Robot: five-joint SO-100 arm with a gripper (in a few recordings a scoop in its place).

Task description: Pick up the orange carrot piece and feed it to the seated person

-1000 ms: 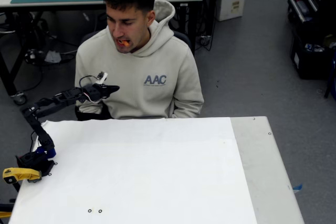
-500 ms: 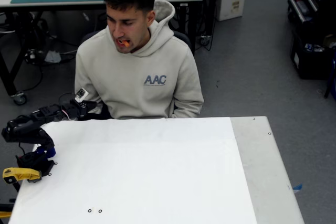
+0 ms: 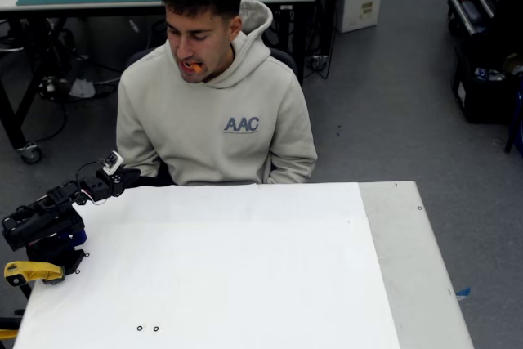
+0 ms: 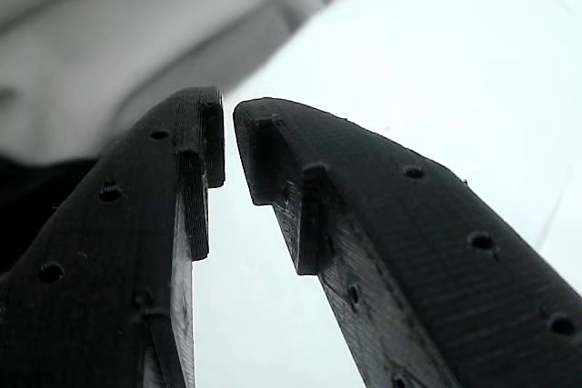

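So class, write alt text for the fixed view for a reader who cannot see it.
A seated person holds an orange carrot piece in the mouth behind a white table. The black robot arm is folded low at the table's left edge, its hand near the person's sleeve.

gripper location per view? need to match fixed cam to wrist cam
Fixed view: gripper at left, by the table's far edge, just below the seated person's sleeve.
Wrist view: gripper centre frame, black fingers nearly shut, nothing between them.
Shared landmark: the beige sleeve meeting the white table edge.
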